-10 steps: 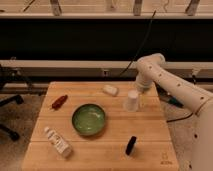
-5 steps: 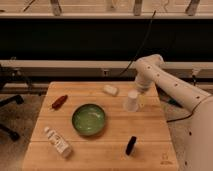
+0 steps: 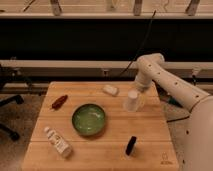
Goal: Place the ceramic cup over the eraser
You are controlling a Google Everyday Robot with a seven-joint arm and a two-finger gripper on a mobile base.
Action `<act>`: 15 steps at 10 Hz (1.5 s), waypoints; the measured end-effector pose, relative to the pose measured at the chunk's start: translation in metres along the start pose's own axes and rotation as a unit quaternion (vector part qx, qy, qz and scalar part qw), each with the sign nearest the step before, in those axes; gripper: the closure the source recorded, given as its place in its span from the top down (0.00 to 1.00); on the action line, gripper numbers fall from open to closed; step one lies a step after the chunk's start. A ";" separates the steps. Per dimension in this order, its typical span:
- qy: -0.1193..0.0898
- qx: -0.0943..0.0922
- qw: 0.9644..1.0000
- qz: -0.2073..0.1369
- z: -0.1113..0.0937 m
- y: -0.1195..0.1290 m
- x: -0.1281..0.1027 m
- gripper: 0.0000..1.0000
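The ceramic cup (image 3: 131,103) is a small white tapered cup on the wooden table (image 3: 150,130), right of centre. My gripper (image 3: 135,93) hangs at the end of the white arm that reaches in from the right, above and just to the right of the cup. It does not grip the cup. The eraser (image 3: 131,145), a small black oblong block, lies near the table's front edge, well in front of the cup and apart from it.
A green bowl (image 3: 88,119) sits mid-table. A white labelled bottle (image 3: 57,141) lies at the front left. A red-brown object (image 3: 59,101) is at the left, and a white oblong lump (image 3: 110,90) lies near the back edge, left of the cup.
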 end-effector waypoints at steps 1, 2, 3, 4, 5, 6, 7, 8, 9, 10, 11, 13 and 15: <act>-0.005 -0.002 1.000 -0.006 -0.001 -0.001 -0.004 0.80; -0.007 -0.003 1.000 -0.009 -0.001 -0.002 -0.007 0.80; -0.010 -0.005 1.000 -0.018 0.001 -0.005 -0.013 0.80; -0.011 -0.004 1.000 -0.020 0.001 -0.006 -0.016 0.80; -0.011 -0.006 1.000 -0.023 0.002 -0.006 -0.017 0.80; -0.010 -0.007 1.000 -0.026 0.004 -0.005 -0.019 0.80; -0.009 -0.009 0.999 -0.032 0.006 -0.003 -0.022 0.80; -0.006 -0.006 0.999 -0.039 0.008 -0.003 -0.027 0.80; -0.003 -0.004 0.999 -0.043 0.009 -0.002 -0.029 0.80; 0.005 0.000 0.999 -0.050 0.011 -0.002 -0.031 0.80; 0.009 0.001 0.999 -0.053 0.013 -0.001 -0.032 0.80; 0.021 0.009 0.998 -0.052 0.014 -0.004 -0.026 0.80; 0.026 0.015 0.998 -0.048 0.012 -0.006 -0.020 0.80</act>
